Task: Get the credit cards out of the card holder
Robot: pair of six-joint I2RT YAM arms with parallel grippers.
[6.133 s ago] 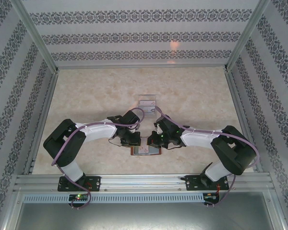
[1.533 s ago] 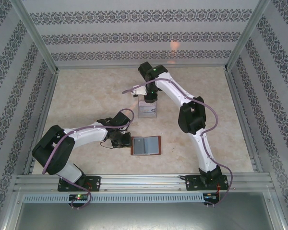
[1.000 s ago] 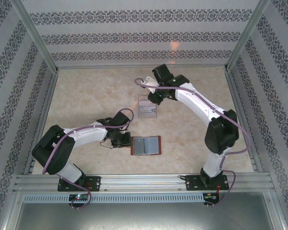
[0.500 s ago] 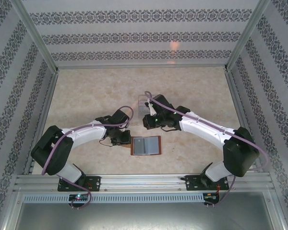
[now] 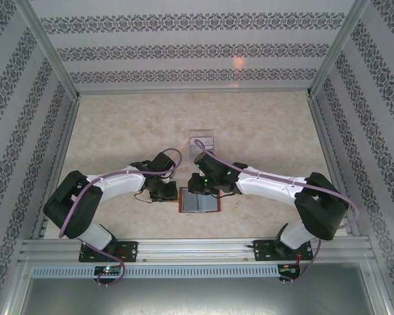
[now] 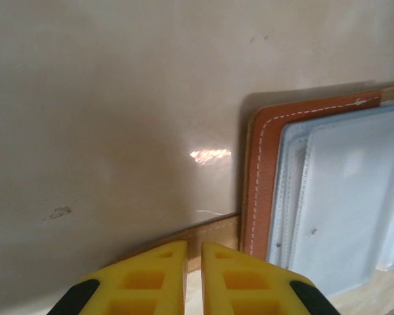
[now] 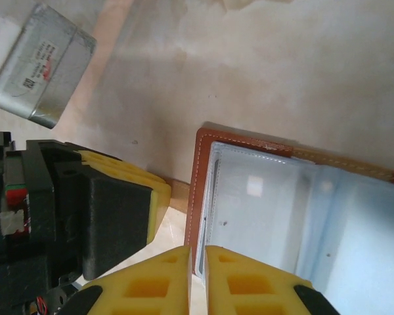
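Note:
The card holder (image 5: pixel 199 201) lies open on the table, reddish-brown leather (image 6: pixel 257 170) around grey-blue pockets (image 7: pixel 262 216). My left gripper (image 5: pixel 170 193) sits at its left edge, fingers (image 6: pixel 151 269) shut on the little brown closing tab (image 6: pixel 213 231). My right gripper (image 7: pixel 197 249) hovers over the holder's left rim, shut with nothing between its fingers. Pale layered sheets (image 6: pixel 345 190) show in the pockets; whether they are credit cards or pocket lining I cannot tell. Pale credit cards (image 5: pixel 203 140) lie in the clear box behind.
A clear plastic box (image 7: pixel 43 65) stands on the table behind the card holder. Aluminium rails (image 5: pixel 59 151) and patterned walls close in the marbled table (image 5: pixel 262 131) on three sides.
My right arm has swung back from the clear box down to the card holder's left rim. The left gripper has shifted a little to the left; the card holder has stayed put.

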